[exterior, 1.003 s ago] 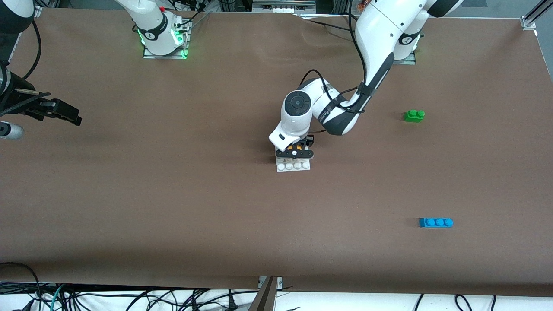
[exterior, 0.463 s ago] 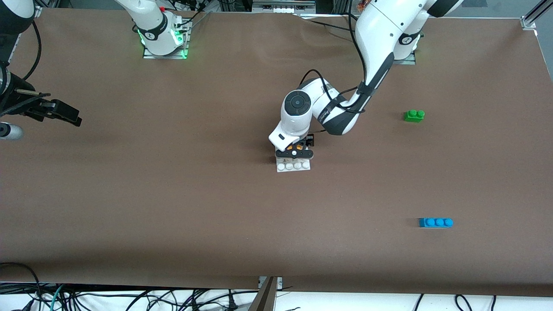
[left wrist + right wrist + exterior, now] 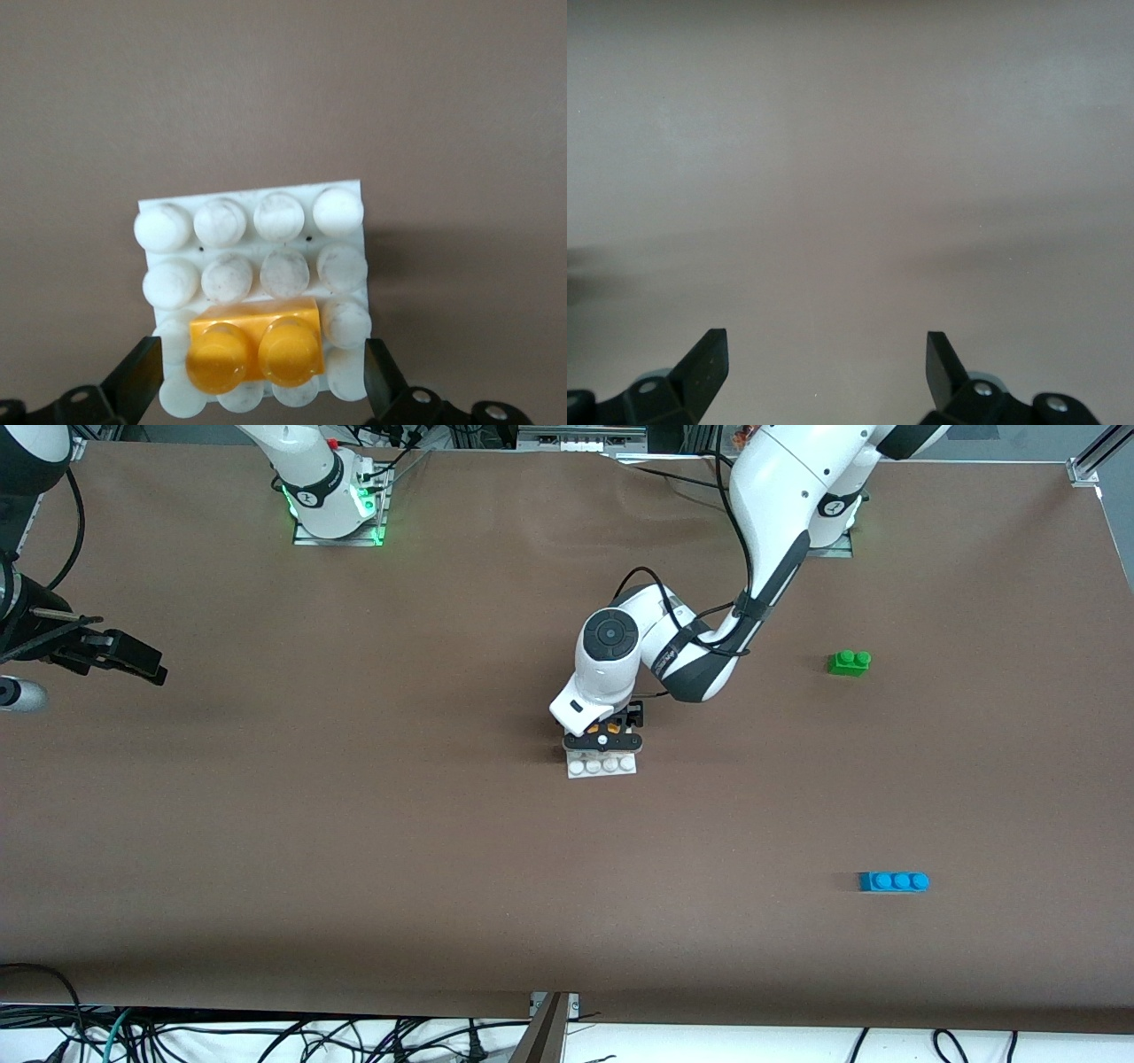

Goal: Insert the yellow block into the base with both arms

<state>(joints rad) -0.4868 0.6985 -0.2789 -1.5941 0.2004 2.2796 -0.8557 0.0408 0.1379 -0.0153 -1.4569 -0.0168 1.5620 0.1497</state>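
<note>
Two arms, one busy: the left gripper (image 3: 261,394) hangs over the base (image 3: 354,202), fingers spread clear of the yellow block (image 3: 255,343) seated on its studs, apparently released, while the right gripper (image 3: 826,372) waits spread over bare tabletop (image 3: 354,850).

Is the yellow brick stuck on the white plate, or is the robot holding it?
On the plate. The yellow block sits on the base studs, and the left gripper fingers stand open, apart from its sides.
</note>
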